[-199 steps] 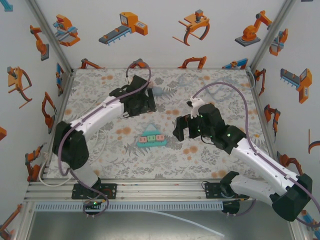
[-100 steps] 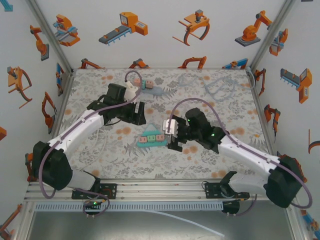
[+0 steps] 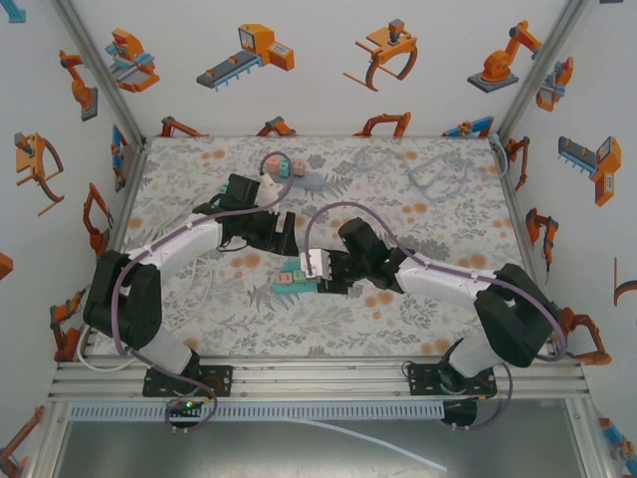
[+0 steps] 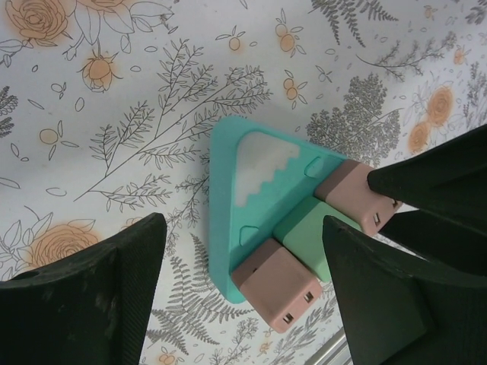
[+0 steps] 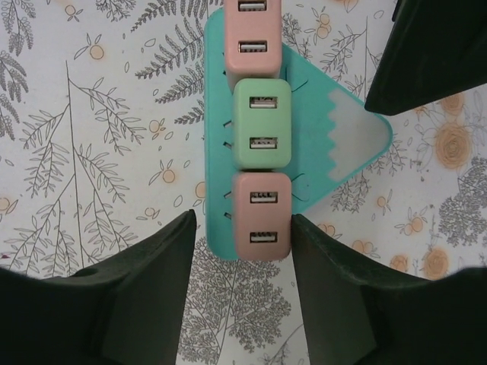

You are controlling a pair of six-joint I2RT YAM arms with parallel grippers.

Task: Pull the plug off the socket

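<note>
At mid-table, on the flowered cloth (image 3: pixel 428 309), the teal triangular socket (image 5: pixel 319 144) lies flat, its apex printed with a white snow-cap. Three plugs sit in a row along its long straight edge, touching end to end: the end pink plug (image 5: pixel 261 217), the green plug (image 5: pixel 261 125) and the second pink plug (image 5: pixel 253 34). Each plug face carries two small slots; any finer marking is too small to read.

The right gripper (image 5: pixel 243 220) straddles the end pink plug with its jaws apart. One of its fingers (image 5: pixel 358 296) is just beside the plug's side, and the other stands outside the socket's edge; the pictures do not show a firm clamp.

The left gripper (image 4: pixel 243 228) hangs over the socket from the opposite side, jaws wide apart and holding nothing. The right gripper's dark finger crowds the end pink plug at the right of the left wrist view.

A purple cable (image 3: pixel 328 211) arcs above the socket. Near the far edge of the cloth lies a small pink-and-green block (image 3: pixel 287 166), well apart from the socket. The walls bear orange robot drawings (image 3: pixel 249 52).
</note>
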